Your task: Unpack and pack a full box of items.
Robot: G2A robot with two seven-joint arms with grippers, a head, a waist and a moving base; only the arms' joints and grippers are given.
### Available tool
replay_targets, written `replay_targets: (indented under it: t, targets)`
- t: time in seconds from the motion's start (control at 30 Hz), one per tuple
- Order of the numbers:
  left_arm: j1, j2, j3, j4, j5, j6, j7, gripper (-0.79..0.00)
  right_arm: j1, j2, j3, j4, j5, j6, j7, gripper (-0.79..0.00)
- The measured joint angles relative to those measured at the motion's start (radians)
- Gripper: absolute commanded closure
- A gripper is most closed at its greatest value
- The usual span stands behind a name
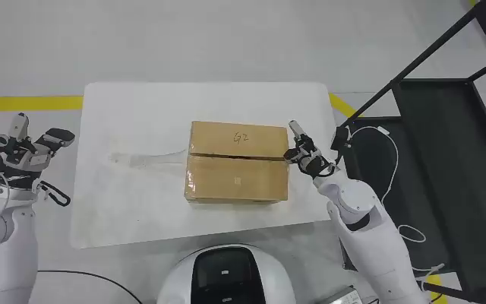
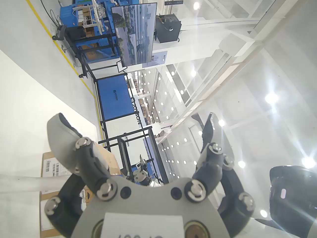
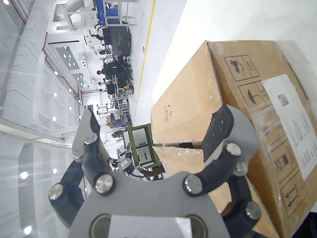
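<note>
A table (image 1: 137, 114) stands in front of the robot, with a box (image 1: 238, 162) on it, right of the middle, its long side running left to right. A strip of film (image 1: 148, 158) lies on the table off the box's left end. The right gripper (image 1: 293, 141) sits just beside the box's right end. The left gripper (image 1: 38, 131) hangs beyond the table's left edge, well apart from the box. A rack (image 1: 433, 152) stands right of the table.

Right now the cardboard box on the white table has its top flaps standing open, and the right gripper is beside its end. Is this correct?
Not quite. The top view shows the top flaps of the cardboard box folded down, meeting at a middle seam. The rest holds: it is on the white table, with the right gripper beside its end.
</note>
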Motion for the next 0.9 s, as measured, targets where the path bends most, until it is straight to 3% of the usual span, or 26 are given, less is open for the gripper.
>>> replay_targets:
  t: [0.17,0.3,0.53,0.73,0.9]
  targets:
    - [-0.005,0.000,0.033,-0.038,0.033,0.045,-0.041,-0.785,-0.011,0.004,0.008,-0.013,-0.015,-0.039,0.057,-0.785]
    - [-0.054,0.000,0.083,-0.020,0.046,0.068,-0.130,-0.785,-0.029,0.016,0.049,-0.024,-0.016,-0.116,0.220,-0.785]
    - [-0.218,-0.013,0.223,0.119,-0.015,0.083,-0.354,-0.785,-0.047,0.045,0.147,0.028,-0.048,-0.301,0.575,-0.785]
    - [-0.351,-0.036,0.353,0.259,-0.055,0.044,-0.536,-0.785,-0.028,0.064,0.185,0.096,-0.123,-0.439,0.757,-0.785]
    - [-0.429,-0.051,0.423,0.352,-0.034,-0.028,-0.605,-0.785,-0.005,0.074,0.195,0.138,-0.180,-0.479,0.813,-0.785]
